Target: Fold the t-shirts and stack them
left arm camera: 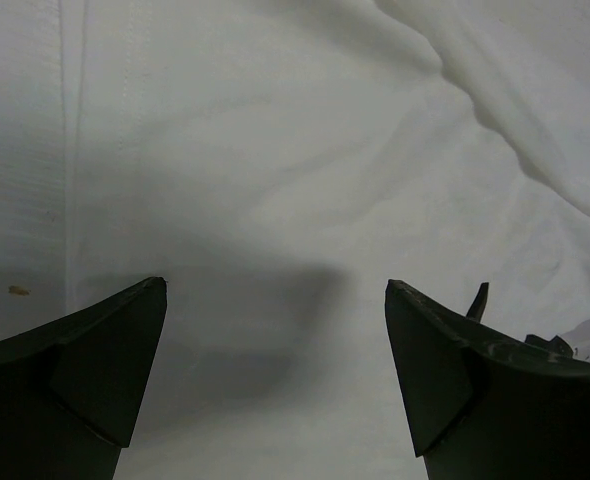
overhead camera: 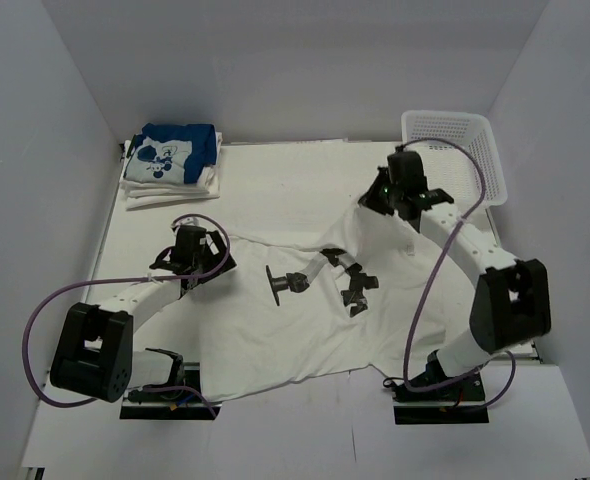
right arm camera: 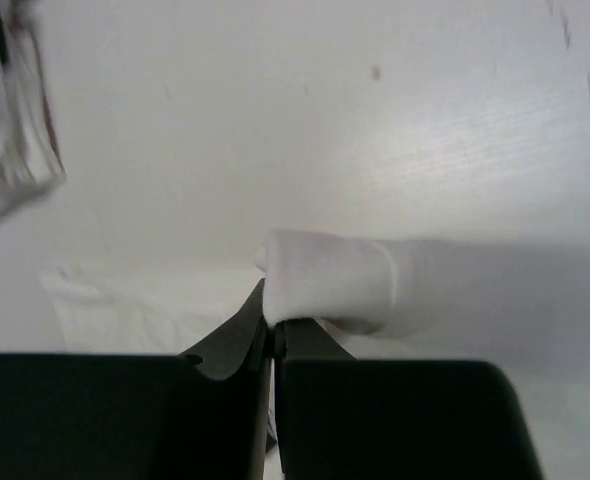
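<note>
A white t-shirt with small black print marks lies spread and wrinkled across the middle of the table. My right gripper is shut on a fold at its far right edge and holds that fold lifted off the table; in the right wrist view the gripper has its jaws pressed together on the cloth. My left gripper is open and empty just above the shirt's left side; in the left wrist view only white cloth shows between its fingers. A folded stack with the blue printed shirt on top sits at the back left.
A white mesh basket stands at the back right, just behind my right arm. White walls close in the table on the left, back and right. The table's far part is bare white table top.
</note>
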{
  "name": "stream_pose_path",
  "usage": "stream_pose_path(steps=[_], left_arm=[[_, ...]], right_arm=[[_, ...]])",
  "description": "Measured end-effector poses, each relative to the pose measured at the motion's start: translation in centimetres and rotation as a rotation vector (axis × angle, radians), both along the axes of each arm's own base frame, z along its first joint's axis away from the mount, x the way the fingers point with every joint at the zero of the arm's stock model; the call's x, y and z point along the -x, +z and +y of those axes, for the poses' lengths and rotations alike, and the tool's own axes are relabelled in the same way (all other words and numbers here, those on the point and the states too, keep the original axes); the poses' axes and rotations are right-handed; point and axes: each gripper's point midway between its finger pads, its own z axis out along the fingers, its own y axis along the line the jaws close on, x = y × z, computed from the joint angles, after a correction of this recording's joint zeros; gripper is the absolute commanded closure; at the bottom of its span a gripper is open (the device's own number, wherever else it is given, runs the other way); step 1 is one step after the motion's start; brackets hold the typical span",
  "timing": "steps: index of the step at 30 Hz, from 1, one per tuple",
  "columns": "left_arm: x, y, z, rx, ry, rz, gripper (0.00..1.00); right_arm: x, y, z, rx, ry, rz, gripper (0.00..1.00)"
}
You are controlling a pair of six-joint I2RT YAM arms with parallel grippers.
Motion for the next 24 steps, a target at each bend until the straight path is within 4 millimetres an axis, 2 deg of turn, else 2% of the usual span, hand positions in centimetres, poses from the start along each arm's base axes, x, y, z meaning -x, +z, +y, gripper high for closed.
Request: stream_pose_path(steps=[3,4,5,6,7,8,9,11,14,17,20,24], left_arm=[[0.2,-0.3,0.7,-0.023,0.017,0.015,0.00],[0.3,-0.4,0.9,-0.031,0.023,0.019,0.00],[0.4,-0.4,1.0,-0.038,0.027,0.024,0.00],[0.5,-0.5,1.2,-0.043,0.030,0.029,0.00],[0.6,-0.5,1.3,-0.047,0.031,0.030,0.00],[0.6,-0.4,1.3,-0.051,0.033,0.028,0.00],[0.6,-0.3,1.4,-0.054,0.033,0.026,0.00],[0.7,-0.1,1.5,-0.057,0.033,0.021,0.00],[0.7,0.4,1.6,-0.059,0.032,0.006,0.00],[0.6,0.7,1.6,-0.060,0.030,-0.005,0.00],[0.4,0.9,1.6,-0.061,0.028,-0.012,0.00],[0.0,1.5,1.5,-0.062,0.028,-0.027,0.00]], right_arm=[[-5.9,2.4,-0.3,-0.035,-0.152,-0.071,1.00],[-7.5,2.8,-0.8,-0.042,-0.207,-0.087,0.89],[-9.1,2.9,-1.3,-0.055,-0.265,-0.087,0.71],[-10.7,3.1,-1.8,-0.068,-0.317,-0.096,0.59],[-12.0,3.0,-2.0,-0.076,-0.349,-0.100,0.31],[-13.1,2.8,-2.3,-0.082,-0.371,-0.102,0.17],[-14.2,2.7,-2.3,-0.079,-0.375,-0.113,0.10],[-15.5,2.3,-1.9,-0.065,-0.345,-0.120,0.10],[-15.3,2.1,-0.8,-0.041,-0.253,-0.125,0.10],[-13.4,1.6,0.1,-0.005,-0.156,-0.130,0.10],[-10.1,-0.4,0.1,0.050,-0.074,-0.092,0.10],[-7.6,-3.7,0.2,0.125,0.008,-0.032,0.10]])
